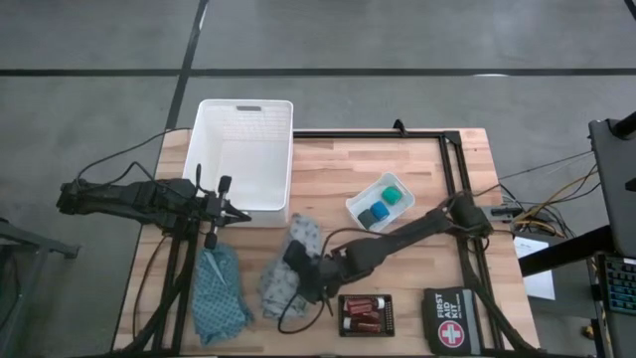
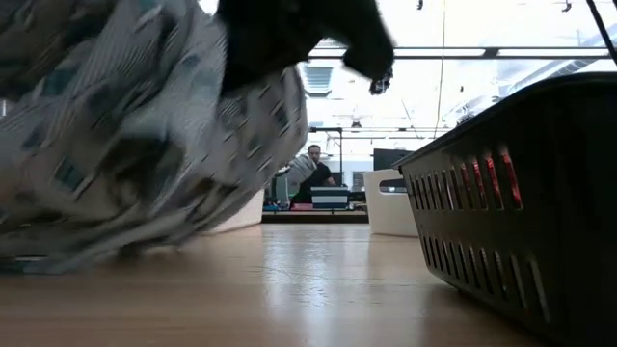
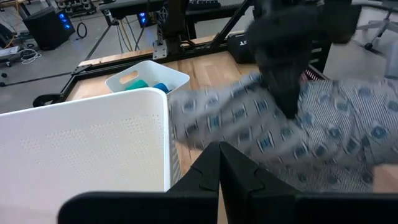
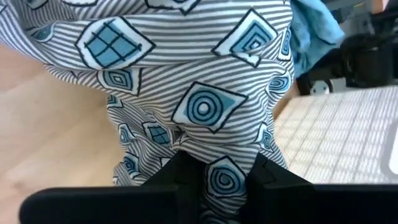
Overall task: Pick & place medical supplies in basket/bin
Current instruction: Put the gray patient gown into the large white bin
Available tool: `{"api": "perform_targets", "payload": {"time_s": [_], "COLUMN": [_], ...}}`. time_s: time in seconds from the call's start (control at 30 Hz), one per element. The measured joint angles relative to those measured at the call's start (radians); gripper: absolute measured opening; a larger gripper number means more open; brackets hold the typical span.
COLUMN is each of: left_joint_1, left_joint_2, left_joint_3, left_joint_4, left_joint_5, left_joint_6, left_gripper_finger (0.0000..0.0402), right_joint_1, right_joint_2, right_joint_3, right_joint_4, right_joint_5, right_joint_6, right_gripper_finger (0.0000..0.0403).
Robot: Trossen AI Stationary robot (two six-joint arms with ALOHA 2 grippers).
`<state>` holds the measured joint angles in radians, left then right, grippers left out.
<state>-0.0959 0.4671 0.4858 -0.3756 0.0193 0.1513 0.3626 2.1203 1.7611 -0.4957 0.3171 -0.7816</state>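
I'm working in what looks like an open lab or office: a wooden workbench [image 1: 397, 179] on grey concrete floor [image 1: 397, 40], ceiling strip lights, a seated person [image 2: 315, 169] behind monitors (cables trailing everywhere).

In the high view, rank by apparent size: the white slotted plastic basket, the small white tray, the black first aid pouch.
1. White slotted plastic basket, clearly largest.
2. Black first aid pouch.
3. Small white tray.

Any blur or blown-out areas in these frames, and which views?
Low view: ceiling lights blown out, grey cloth blurred close up, black tray backlit. Left wrist view: cloth and right arm smeared. Right wrist view: cloth sharp. High view: even light.
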Motion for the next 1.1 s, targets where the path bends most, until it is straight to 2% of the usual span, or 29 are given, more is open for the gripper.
{"api": "perform_targets", "payload": {"time_s": [0.3, 0.43, 0.63, 0.87, 1.0, 1.1], "left_joint_1": [0.0, 0.0, 0.0, 0.0, 0.0, 0.0], "left_joint_2": [0.0, 0.0, 0.0, 0.0, 0.0, 0.0], "left_joint_3": [0.0, 0.0, 0.0, 0.0, 0.0, 0.0], "left_joint_4": [-0.002, -0.002, -0.002, -0.002, -0.003, -0.003], "left_joint_5": [0.0, 0.0, 0.0, 0.0, 0.0, 0.0], "left_joint_6": [0.0, 0.0, 0.0, 0.0, 0.0, 0.0], "left_gripper_finger": [0.0006, 0.0006, 0.0006, 0.0006, 0.0006, 0.0006], "right_joint_1": [0.0, -0.002, -0.015, -0.067, -0.111, -0.138], "right_joint_2": [-0.14, -0.223, -0.333, -0.397, -0.401, -0.401], "right_joint_3": [0.0, 0.0, 0.0, 0.0, 0.008, 0.02], "right_joint_4": [-0.209, -0.238, -0.224, -0.149, -0.113, -0.061], "right_joint_5": [0.0, 0.005, 0.121, 0.131, 0.137, 0.22], "right_joint_6": [0.068, 0.056, 0.04, 0.016, -0.082, -0.156], "right_gripper_finger": [0.0045, 0.0048, 0.0048, 0.0048, 0.0048, 0.0048]}}
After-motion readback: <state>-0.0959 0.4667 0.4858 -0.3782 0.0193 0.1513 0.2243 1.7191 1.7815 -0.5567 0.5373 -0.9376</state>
